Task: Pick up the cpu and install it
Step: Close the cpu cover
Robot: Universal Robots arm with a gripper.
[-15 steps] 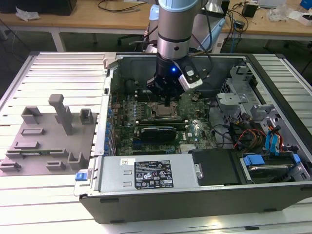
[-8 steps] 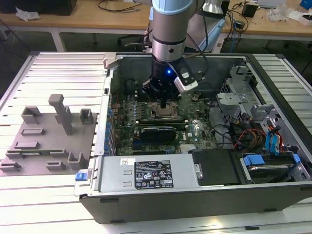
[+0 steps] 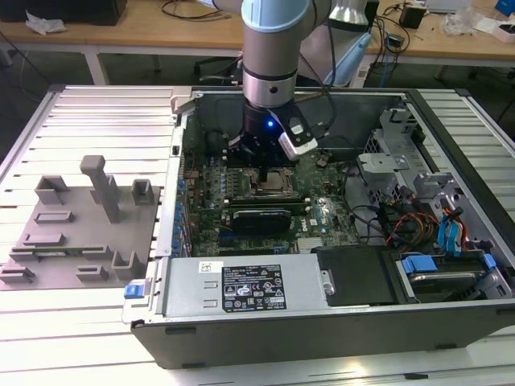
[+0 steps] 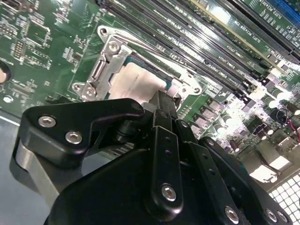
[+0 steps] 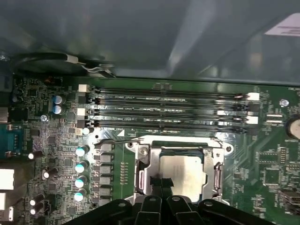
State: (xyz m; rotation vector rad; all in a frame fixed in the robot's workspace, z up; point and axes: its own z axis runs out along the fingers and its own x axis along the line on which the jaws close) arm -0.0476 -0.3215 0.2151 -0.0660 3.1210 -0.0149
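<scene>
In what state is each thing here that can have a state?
cpu: lying flat inside the socket.
socket: holds the cpu; whether its bracket is latched, I cannot tell.
gripper: low over the socket, at the cpu's edge.
case: lying on its side, open on top.
card: in place inside the case.

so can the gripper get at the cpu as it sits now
Likely yes: the gripper hangs close over the cpu, whose silvery top lies bare in the socket frame, and nothing shows between them.
</scene>
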